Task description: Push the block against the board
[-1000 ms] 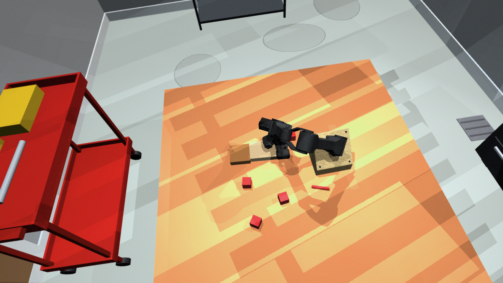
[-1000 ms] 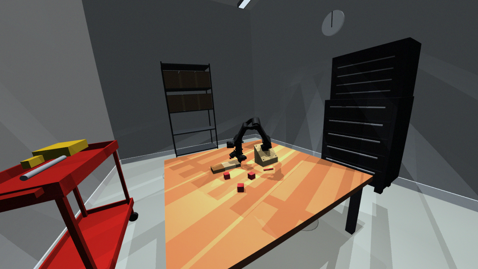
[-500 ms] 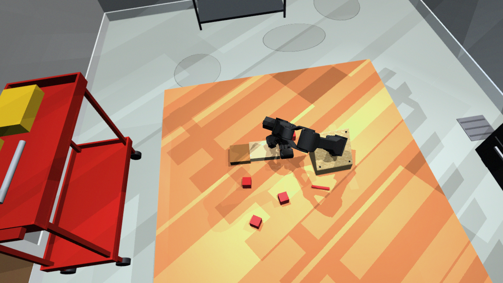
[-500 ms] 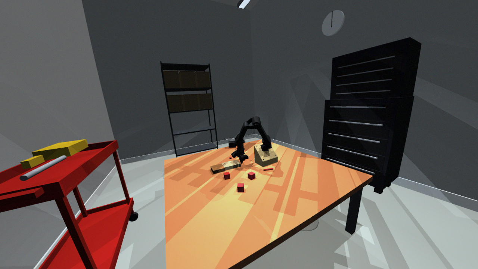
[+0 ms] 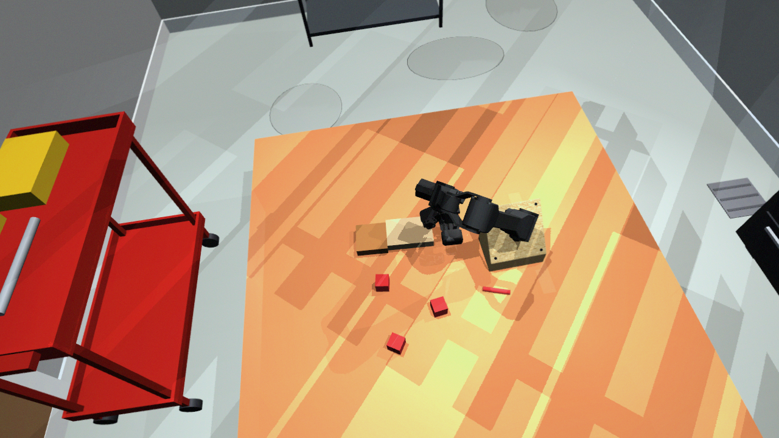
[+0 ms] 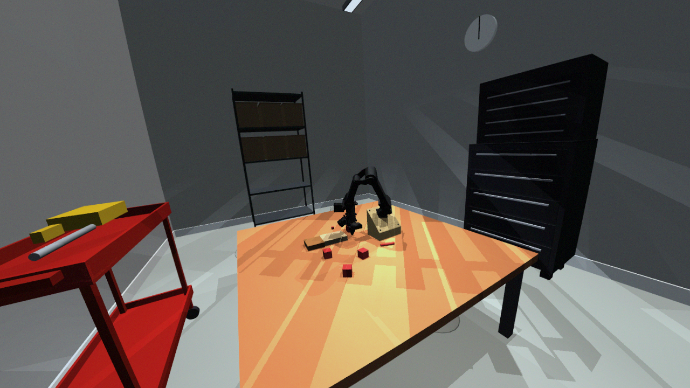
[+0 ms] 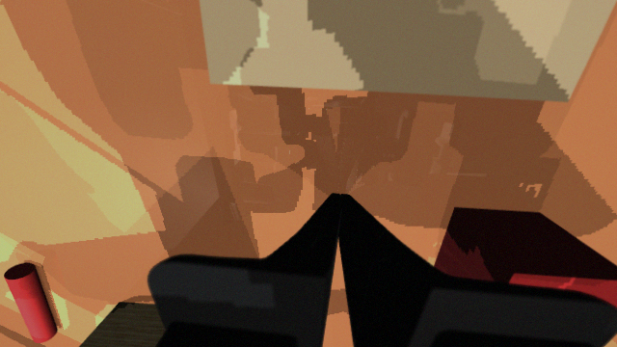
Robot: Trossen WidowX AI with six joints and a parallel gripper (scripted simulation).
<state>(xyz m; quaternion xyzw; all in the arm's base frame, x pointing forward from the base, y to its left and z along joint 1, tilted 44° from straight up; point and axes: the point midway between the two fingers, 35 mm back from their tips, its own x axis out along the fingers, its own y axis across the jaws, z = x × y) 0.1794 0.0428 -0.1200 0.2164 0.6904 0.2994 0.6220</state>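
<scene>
The square brown block (image 5: 370,238) (image 6: 314,242) lies flat at the left end of the cream board (image 5: 401,227) (image 6: 333,237) (image 7: 270,58). Their facing sides look to be touching. Their front edges run nearly in line, with a small step at the seam, the block slightly nearer the front. My gripper (image 6: 352,231) (image 7: 338,201) is shut and empty. It points down just off the board's right end, with a gap between its tips and that end in the wrist view. The block is out of the wrist view.
Red cubes (image 5: 382,281) (image 5: 438,306) (image 5: 395,343) lie in front of the board. A red cylinder (image 5: 496,290) (image 7: 31,304) lies in front of the wooden base (image 5: 517,250). Another red cube (image 7: 496,241) sits close to the right finger in the wrist view.
</scene>
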